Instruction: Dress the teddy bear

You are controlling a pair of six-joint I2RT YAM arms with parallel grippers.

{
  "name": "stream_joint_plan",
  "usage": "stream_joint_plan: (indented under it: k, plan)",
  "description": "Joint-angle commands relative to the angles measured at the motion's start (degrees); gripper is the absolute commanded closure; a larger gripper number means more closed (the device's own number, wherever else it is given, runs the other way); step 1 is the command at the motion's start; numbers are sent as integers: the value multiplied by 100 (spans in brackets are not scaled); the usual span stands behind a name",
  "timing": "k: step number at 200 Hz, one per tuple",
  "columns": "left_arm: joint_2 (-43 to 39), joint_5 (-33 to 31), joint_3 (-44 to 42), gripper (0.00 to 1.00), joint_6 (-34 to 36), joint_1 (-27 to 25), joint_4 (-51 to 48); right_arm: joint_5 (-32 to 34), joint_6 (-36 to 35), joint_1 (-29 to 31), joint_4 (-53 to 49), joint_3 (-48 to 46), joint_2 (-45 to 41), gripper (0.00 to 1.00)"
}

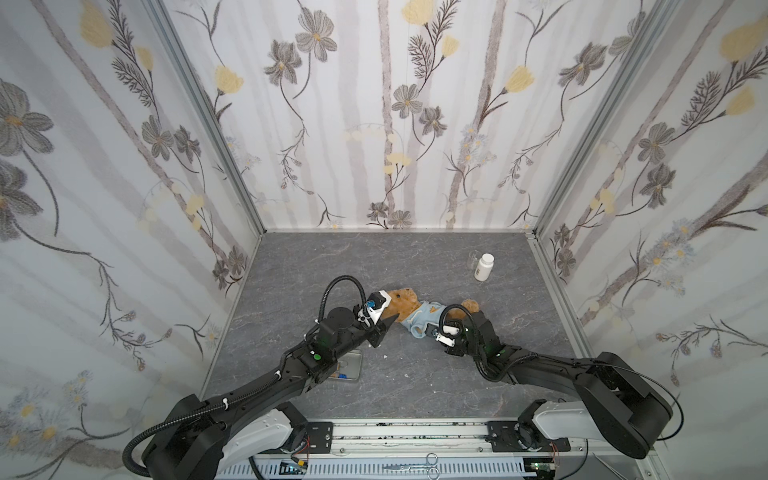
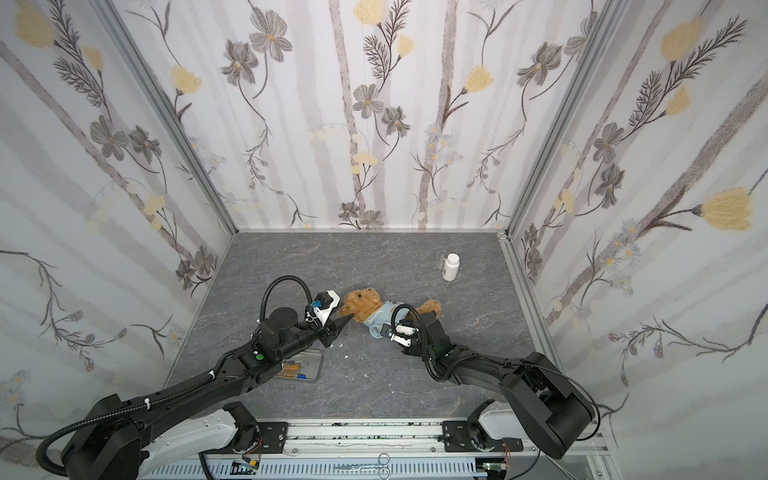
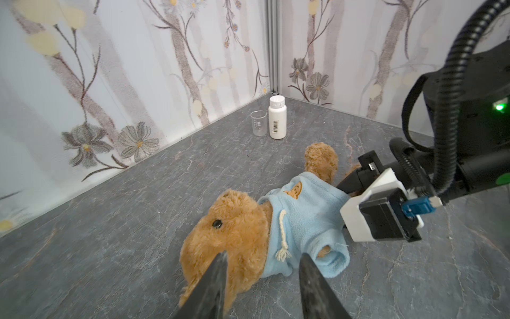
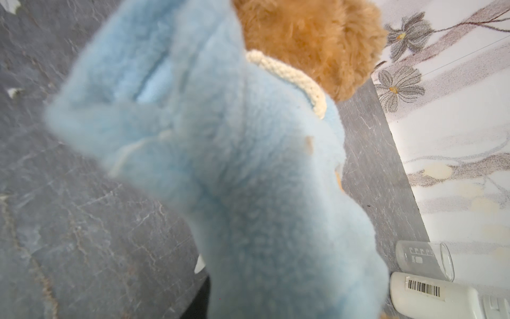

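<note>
The teddy bear [image 1: 401,305] [image 2: 361,305] lies on its back on the grey table, head to the left. It wears a light blue shirt [image 1: 424,318] [image 3: 303,218] with a cream drawstring; one sleeve opening shows a paw inside. My left gripper [image 3: 265,259] [image 1: 392,321] is at the bear's head, open; one finger overlaps the head, the other stands over bare table beside the shirt. My right gripper [image 3: 349,186] is at the shirt's hem near the legs. In the right wrist view the shirt [image 4: 234,165] fills the frame and covers the jaws; one dark finger [image 4: 198,301] shows.
A white bottle [image 1: 484,266] [image 3: 277,118] and a clear beaker [image 3: 259,123] stand at the back right near the wall. A metal tray [image 2: 305,365] with small items lies under my left arm. Scissors [image 1: 415,467] rest on the front rail. Floral walls close three sides.
</note>
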Motion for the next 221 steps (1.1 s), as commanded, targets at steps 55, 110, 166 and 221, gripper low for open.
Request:
stream_joint_plan:
  k: [55, 110, 166, 221]
  plan:
    - [-224, 1531, 638, 64, 2635, -286, -1421, -863, 706, 42, -629, 357, -1031, 80]
    - [32, 1103, 1051, 72, 3311, -707, -1917, -980, 980, 51, -1110, 694, -1303, 80]
    - [378, 757, 1353, 79, 3294, -846, -1948, -950, 1005, 127, -1251, 744, -1354, 81]
    - [581, 394, 1441, 84, 3380, -894, -1981, -946, 1063, 194, -1268, 761, -1406, 82]
